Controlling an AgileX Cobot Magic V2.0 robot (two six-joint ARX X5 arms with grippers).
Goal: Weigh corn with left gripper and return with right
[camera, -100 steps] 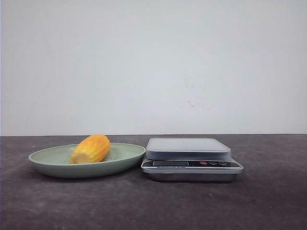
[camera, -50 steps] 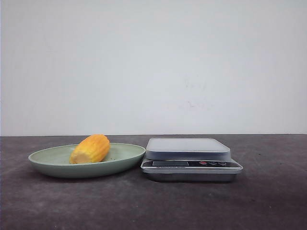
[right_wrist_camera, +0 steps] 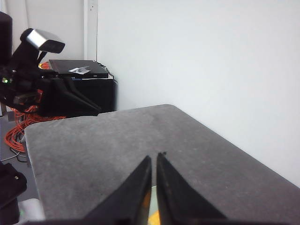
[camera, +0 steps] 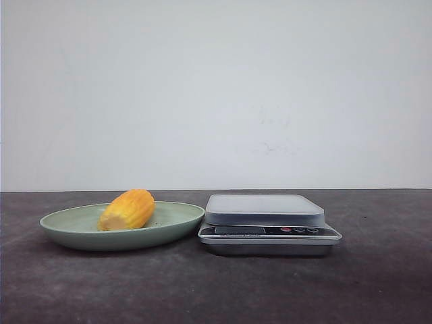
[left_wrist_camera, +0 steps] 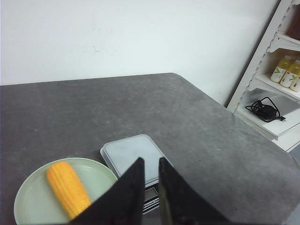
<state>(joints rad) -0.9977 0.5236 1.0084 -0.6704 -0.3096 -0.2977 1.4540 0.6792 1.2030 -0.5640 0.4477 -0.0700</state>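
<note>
Corn lies in the green plate, on the plate's floor, right of its centre. Plate sits on the dark tabletop, rim just beside the kitchen scale at the plate's 3 o'clock. Scale platform bare; nothing weighed yet by my reading.

Neither arm shows in the front view. Both hang above and back from the objects.

Left claw: fingers drawn near together, a narrow slit between the tips, nothing pinched. In its wrist view the corn sits at about 9 o'clock from the tips, the scale roughly straight ahead under them. The claw is aimed more at the scale than at the cob.

Cob's long axis in the left wrist view: from about 11 o'clock (far end) to 5 o'clock (near end). In the front view the paler cut end points toward the camera and left.

Right claw: fingers almost pressed together, empty. A sliver of yellow and plate green shows low between its fingers; too little to place it.

Judgement: left arm is the one for the pick. It must swing toward its 9 o'clock, spread the fingers, and close across the cob's short width, i.e. fingers set square to that 11-to-5 line.
</note>
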